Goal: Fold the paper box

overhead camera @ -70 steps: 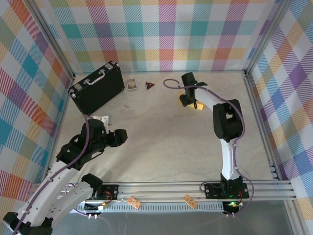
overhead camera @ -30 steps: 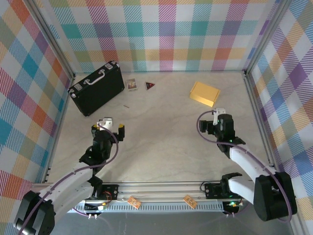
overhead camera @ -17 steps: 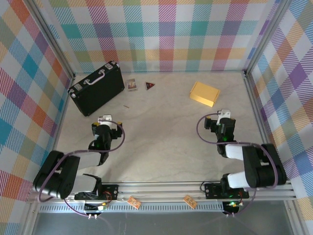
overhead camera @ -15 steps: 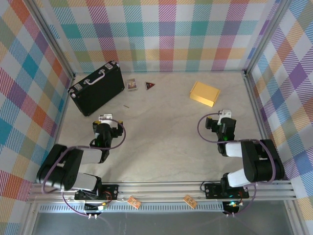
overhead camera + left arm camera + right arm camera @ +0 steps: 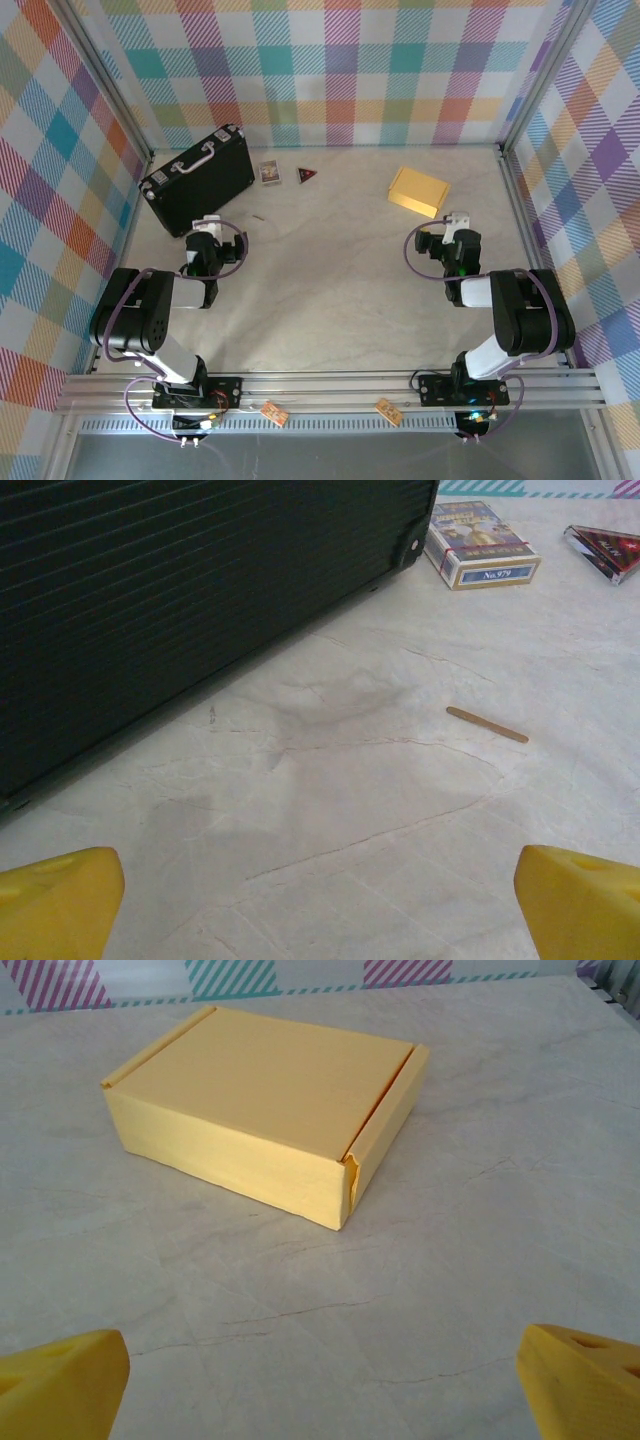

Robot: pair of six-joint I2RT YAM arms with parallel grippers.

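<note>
The top camera hangs above and behind the arm bases (image 5: 200, 392) and looks down and forward over the whole pale marble-patterned bench (image 5: 330, 290), as far as the plaid walls (image 5: 330, 80). The left wrist camera sits low over the bench, facing the far wall, close beside the black ribbed hard case (image 5: 170, 590) — yellow fingertips (image 5: 55, 900) of the left tool (image 5: 320, 910) frame its lower corners. The right wrist camera, equally low, faces the mustard-yellow cardboard box (image 5: 260, 1110) from nearby, between the fingertips of the right tool (image 5: 320, 1390). The case and the box both appear in the top view too.
</note>
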